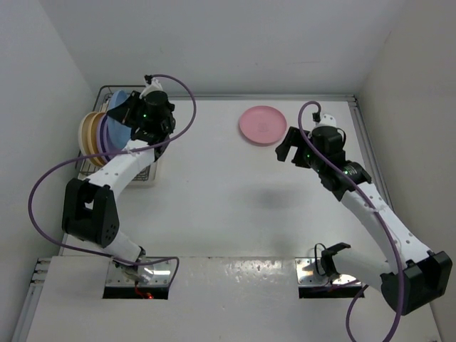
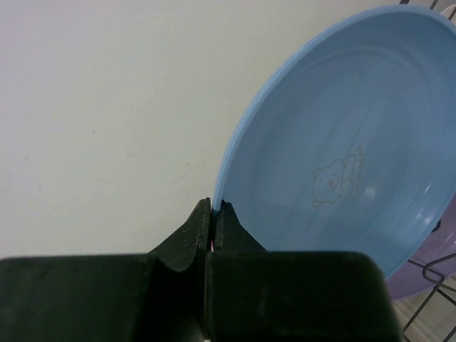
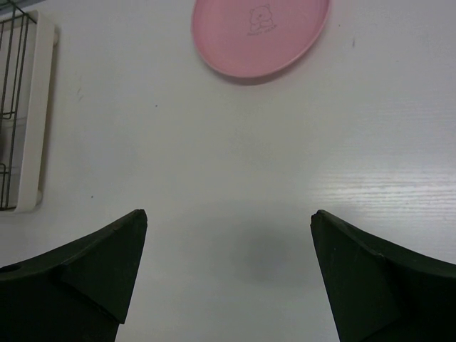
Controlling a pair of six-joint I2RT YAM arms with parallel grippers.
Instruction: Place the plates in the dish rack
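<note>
My left gripper (image 1: 127, 111) is shut on the rim of the blue plate (image 1: 117, 112) and holds it on edge over the dish rack (image 1: 100, 165) at the far left. In the left wrist view the blue plate (image 2: 342, 142) fills the right side, pinched by the gripper (image 2: 214, 208). A purple plate (image 2: 427, 274) stands just behind it. An orange-yellow plate (image 1: 92, 132) and a cream plate (image 1: 83, 132) stand in the rack. The pink plate (image 1: 262, 124) lies flat on the table, also in the right wrist view (image 3: 260, 34). My right gripper (image 3: 228, 221) is open and empty, near the pink plate.
The rack's cream tray edge (image 3: 35, 114) and wires show at the left of the right wrist view. White walls close in the table at the back and both sides. The table's raised right edge (image 1: 370, 153) runs close to the right arm.
</note>
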